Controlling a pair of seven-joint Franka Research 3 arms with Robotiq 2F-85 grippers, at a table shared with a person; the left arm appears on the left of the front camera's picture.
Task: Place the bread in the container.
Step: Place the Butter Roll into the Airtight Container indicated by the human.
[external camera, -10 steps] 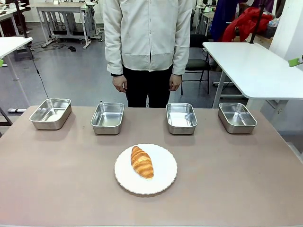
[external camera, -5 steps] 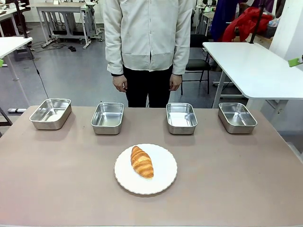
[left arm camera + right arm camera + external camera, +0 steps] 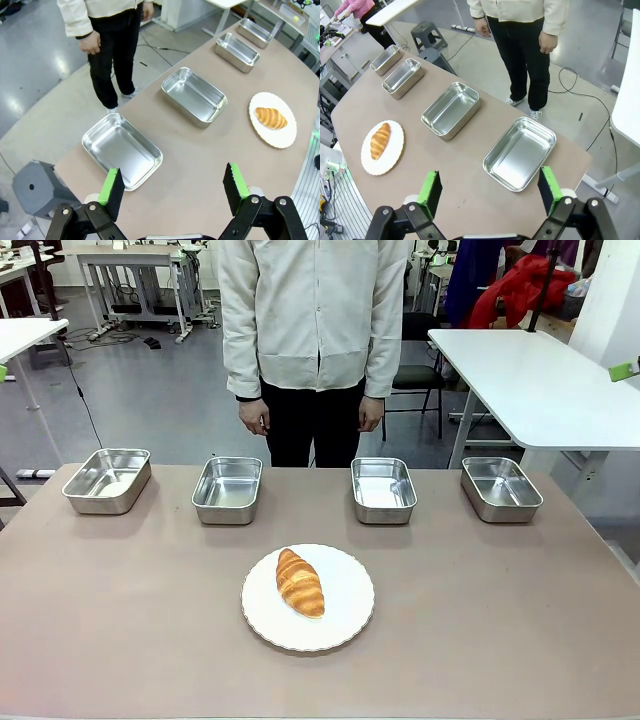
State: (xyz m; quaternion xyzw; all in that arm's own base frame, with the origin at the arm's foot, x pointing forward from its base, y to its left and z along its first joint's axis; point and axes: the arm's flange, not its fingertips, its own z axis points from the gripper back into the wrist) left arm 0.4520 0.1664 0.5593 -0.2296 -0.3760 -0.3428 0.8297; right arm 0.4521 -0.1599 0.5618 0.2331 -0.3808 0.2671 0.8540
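Observation:
The bread (image 3: 300,582), a glossy golden-brown croissant, lies on a round white plate (image 3: 345,625) at the table's near middle; it shows too in the left wrist view (image 3: 270,117) and the right wrist view (image 3: 380,141). Several shiny steel pans stand in a row at the far side, and which one is the container I cannot tell: (image 3: 107,480), (image 3: 228,490), (image 3: 383,490), (image 3: 500,488). My left gripper (image 3: 173,187) hangs open high above the table's left end, nothing between its green pads. My right gripper (image 3: 487,189) hangs open high above the right end.
A person in a cream jacket (image 3: 315,315) stands at the far edge behind the middle pans, hands down at the sides. A grey stool (image 3: 37,190) sits on the floor by the left end. A white table (image 3: 540,380) stands at the back right.

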